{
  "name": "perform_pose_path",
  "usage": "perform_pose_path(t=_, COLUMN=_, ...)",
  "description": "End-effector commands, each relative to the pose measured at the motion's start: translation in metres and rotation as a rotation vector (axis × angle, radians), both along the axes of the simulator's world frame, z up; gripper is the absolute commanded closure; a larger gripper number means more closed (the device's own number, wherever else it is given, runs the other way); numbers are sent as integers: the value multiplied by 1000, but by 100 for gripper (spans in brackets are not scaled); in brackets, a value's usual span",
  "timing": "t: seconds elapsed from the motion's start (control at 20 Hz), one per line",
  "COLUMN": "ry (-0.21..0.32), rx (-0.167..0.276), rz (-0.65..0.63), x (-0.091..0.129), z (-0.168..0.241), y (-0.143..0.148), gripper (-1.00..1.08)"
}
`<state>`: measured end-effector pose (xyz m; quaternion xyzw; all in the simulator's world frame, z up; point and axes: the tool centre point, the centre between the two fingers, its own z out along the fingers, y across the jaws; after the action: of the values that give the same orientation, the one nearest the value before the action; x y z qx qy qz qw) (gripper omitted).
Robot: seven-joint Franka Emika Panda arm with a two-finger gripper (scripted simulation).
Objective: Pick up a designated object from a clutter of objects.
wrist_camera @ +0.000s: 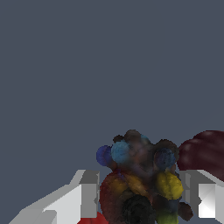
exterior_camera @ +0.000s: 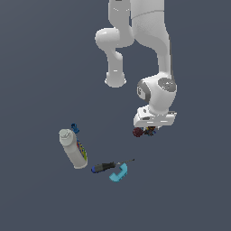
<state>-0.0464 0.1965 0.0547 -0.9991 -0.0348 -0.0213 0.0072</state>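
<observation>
The designated object is a small dark knobbly clump with blue, yellow and orange lumps. In the wrist view it fills the gap between my two grey fingers, and both pads touch its sides. My gripper is shut on it. From the exterior view the clump is only partly seen under the white hand, with the gripper low over the floor. The maroon ball lies right beside it, towards the exterior view's left, and also shows next to one finger as a maroon ball.
The rest of the clutter lies apart, towards the exterior view's left and front: a white spray bottle, a small blue piece, a black-handled screwdriver and a cyan curved piece. A red sliver peeks by one finger.
</observation>
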Motion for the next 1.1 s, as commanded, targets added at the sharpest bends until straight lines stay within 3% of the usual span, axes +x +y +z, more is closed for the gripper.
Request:
perform_pose_path(t=0.0, ry=43, rx=-16, rz=-5, x=-14, z=-19, y=-8, gripper=108)
perform_pose_path(t=0.15, ry=43, rx=-16, rz=-5, x=-14, z=-19, y=-8, gripper=108)
perform_pose_path(t=0.2, ry=1, rx=1, rz=-1, x=0, z=0, y=0, gripper=108)
perform_pose_path(t=0.65, ry=3, rx=0, rz=-1, x=-4, z=16, y=-7, gripper=108)
perform_pose_path(t=1.05, ry=8, rx=-2, rz=-2, x=-13, z=59, y=-25, gripper=108)
